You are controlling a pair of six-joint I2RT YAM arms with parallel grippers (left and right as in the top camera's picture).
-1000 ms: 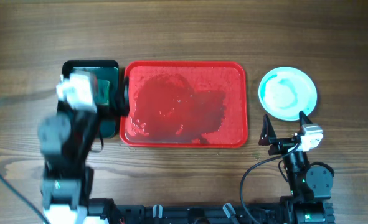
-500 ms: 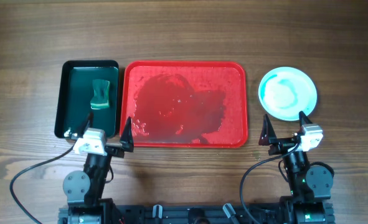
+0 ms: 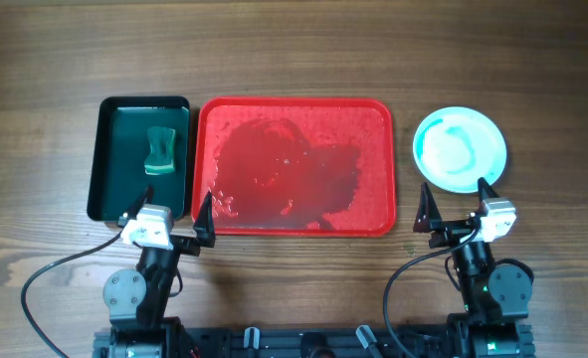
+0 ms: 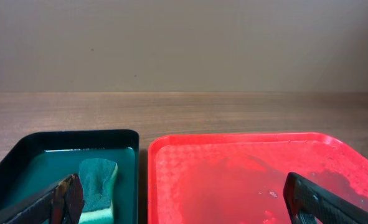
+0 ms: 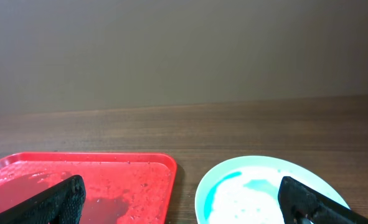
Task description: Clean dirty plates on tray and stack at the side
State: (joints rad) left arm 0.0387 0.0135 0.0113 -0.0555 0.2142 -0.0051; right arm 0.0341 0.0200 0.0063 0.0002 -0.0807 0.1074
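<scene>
The red tray [image 3: 365,127] lies mid-table, wet with a dark film of water, and no plate is on it. A round white plate [image 3: 460,149] with a cyan rim and a teal smear sits on the table right of the tray; I cannot tell if others lie under it. My left gripper [image 3: 169,211] is open and empty at the tray's near left corner. My right gripper [image 3: 456,204] is open and empty just in front of the plate. The left wrist view shows the tray [image 4: 264,180] between its open fingers [image 4: 187,202]. The right wrist view shows the plate [image 5: 264,193] and the tray [image 5: 78,180] beyond its open fingers [image 5: 180,202].
A dark green bin [image 3: 114,159] stands left of the tray and holds a green sponge [image 3: 161,149] in water. Both also show in the left wrist view, the bin [image 4: 22,165] and the sponge [image 4: 98,183]. The table is brown wood.
My left arm has pulled back from over the green bin to the near edge, leaving the sponge in the bin. The right arm and the plate have not moved.
</scene>
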